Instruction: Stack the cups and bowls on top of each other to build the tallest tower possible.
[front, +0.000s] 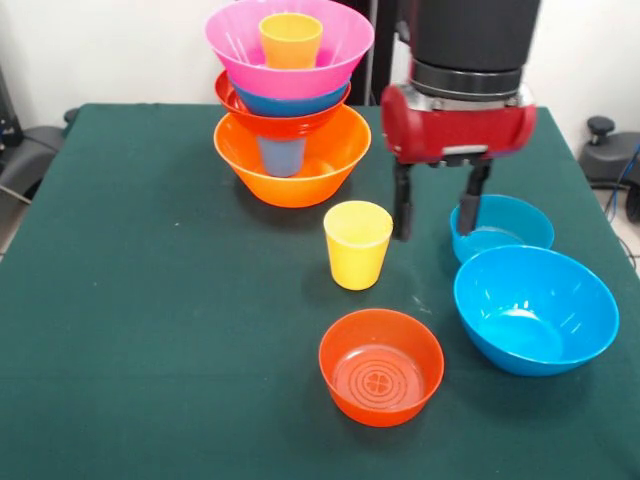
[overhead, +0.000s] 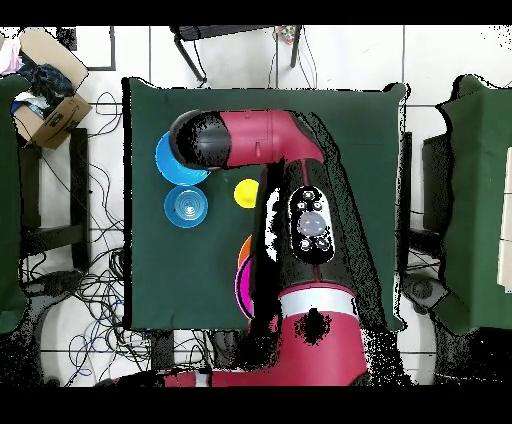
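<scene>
The tower stands at the table's far side: a big orange bowl (front: 322, 172) holds a blue cup (front: 282, 156), then a red-orange bowl (front: 250, 118), a blue bowl (front: 290, 102), the big pink bowl (front: 340, 45) and an orange cup (front: 291, 40). A yellow cup (front: 357, 243) stands upright in front of it. My gripper (front: 436, 215) is open and empty, raised well above the table, higher than the rim of a small blue bowl (front: 505, 225). A larger blue bowl (front: 535, 310) and a red-orange bowl (front: 381, 365) lie nearer. In the overhead view the arm hides the gripper.
The green table (front: 150, 300) has edges close behind the tower and right of the blue bowls. In the overhead view the yellow cup (overhead: 246, 192) and two blue bowls (overhead: 187, 207) show beside the arm. A cardboard box (overhead: 50, 110) sits off the table.
</scene>
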